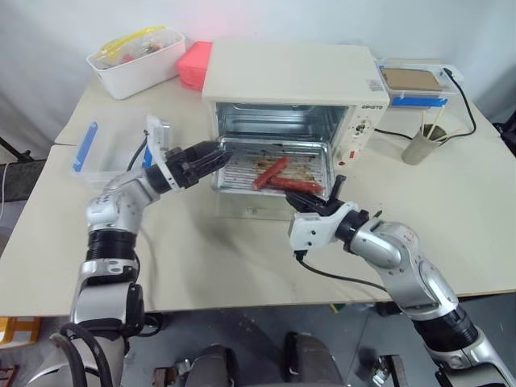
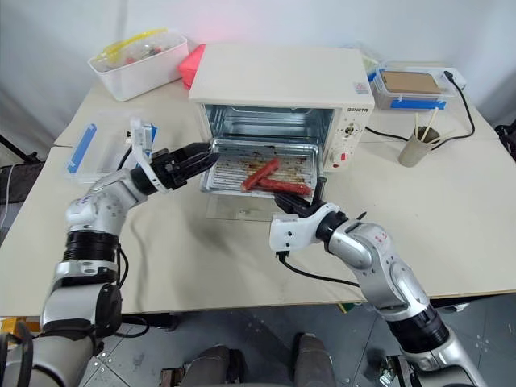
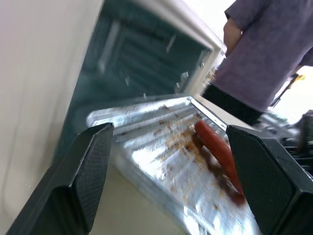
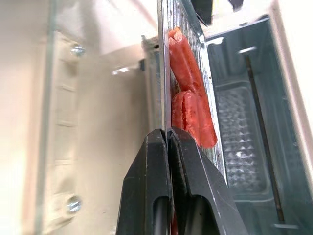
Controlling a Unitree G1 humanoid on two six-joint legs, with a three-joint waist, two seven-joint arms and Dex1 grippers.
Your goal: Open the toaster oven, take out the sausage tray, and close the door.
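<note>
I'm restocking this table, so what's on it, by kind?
toaster oven: 1
sausage tray: 1
sausages: 2
white bin: 1
pink box: 1
blue-clipped containers: 2
cup with sticks: 1
Total: 9

My bot's arms are silver-grey segmented shells w/ black joint rings. Left gripper [image 1: 211, 156] and right gripper [image 1: 316, 201] have black fingers, textured pads [image 3: 95, 169] inside, on white wrist blocks. Black cable loops off the right wrist, another runs along the left forearm.
</note>
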